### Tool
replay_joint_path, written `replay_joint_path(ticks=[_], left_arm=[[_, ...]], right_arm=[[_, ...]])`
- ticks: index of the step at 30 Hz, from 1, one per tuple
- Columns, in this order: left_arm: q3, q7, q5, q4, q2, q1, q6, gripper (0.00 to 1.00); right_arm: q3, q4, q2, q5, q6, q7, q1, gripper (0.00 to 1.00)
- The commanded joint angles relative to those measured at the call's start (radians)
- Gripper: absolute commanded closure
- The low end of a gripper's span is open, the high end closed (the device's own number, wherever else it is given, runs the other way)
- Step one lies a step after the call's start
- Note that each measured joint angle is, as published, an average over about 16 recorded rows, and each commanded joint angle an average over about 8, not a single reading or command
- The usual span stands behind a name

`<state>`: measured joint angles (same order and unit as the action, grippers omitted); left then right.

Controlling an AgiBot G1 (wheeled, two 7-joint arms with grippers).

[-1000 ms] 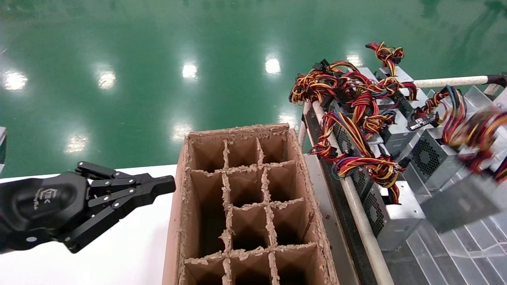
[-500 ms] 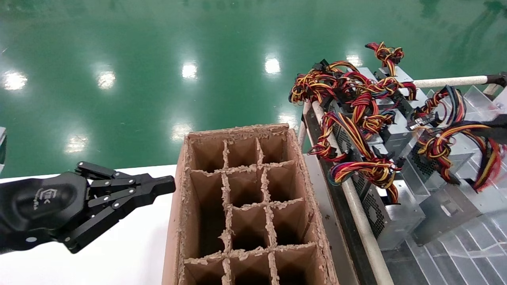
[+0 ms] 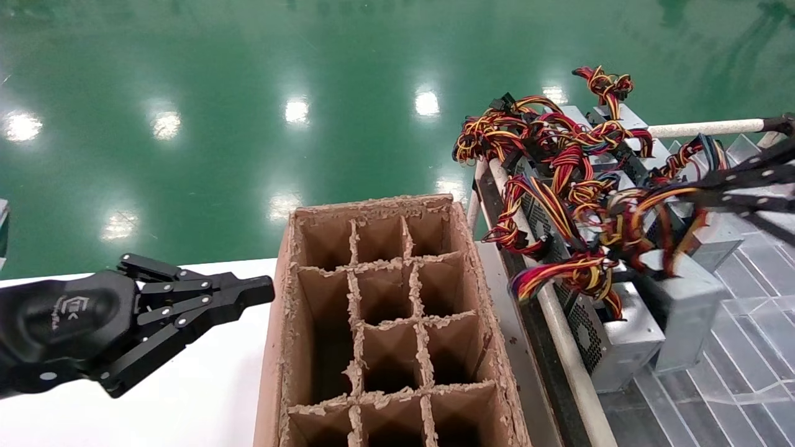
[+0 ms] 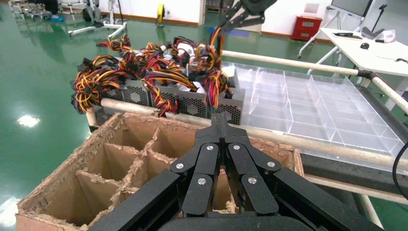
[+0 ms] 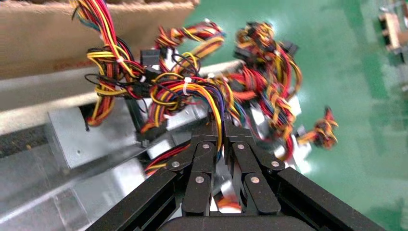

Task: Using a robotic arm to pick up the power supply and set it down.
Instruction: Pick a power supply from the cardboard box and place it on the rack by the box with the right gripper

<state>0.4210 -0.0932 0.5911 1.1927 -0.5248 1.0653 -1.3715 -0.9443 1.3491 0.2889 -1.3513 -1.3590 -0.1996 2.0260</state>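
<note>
The cardboard box (image 3: 385, 323), split by dividers into cells, holds nothing visible. Beside it, a clear tray (image 3: 739, 347) carries a row of other supplies (image 3: 546, 161). The power supply (image 3: 680, 310) hangs over it by wires pinched in the right gripper (image 5: 217, 129). The left gripper (image 3: 258, 290), fingers together, idles beside the box.
</note>
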Motion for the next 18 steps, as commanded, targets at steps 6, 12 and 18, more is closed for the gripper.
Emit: replay_joint_path(ticks=[6, 12, 18], left_arm=[[0.000, 0.000, 0.000, 0.000, 0.000, 0.000, 0.000, 1.00], [0.000, 0.000, 0.000, 0.000, 0.000, 0.000, 0.000, 1.00], [0.000, 0.000, 0.000, 0.000, 0.000, 0.000, 0.000, 1.00]], right_arm=[[-0.013, 0.001, 0.012, 0.006, 0.005, 0.010, -0.023, 1.00], [-0.019, 0.005, -0.018, 0.005, -0.004, -0.007, -0.033, 1.00], [-0.020, 0.007, -0.038, 0.006, 0.000, -0.020, -0.039, 1.00]])
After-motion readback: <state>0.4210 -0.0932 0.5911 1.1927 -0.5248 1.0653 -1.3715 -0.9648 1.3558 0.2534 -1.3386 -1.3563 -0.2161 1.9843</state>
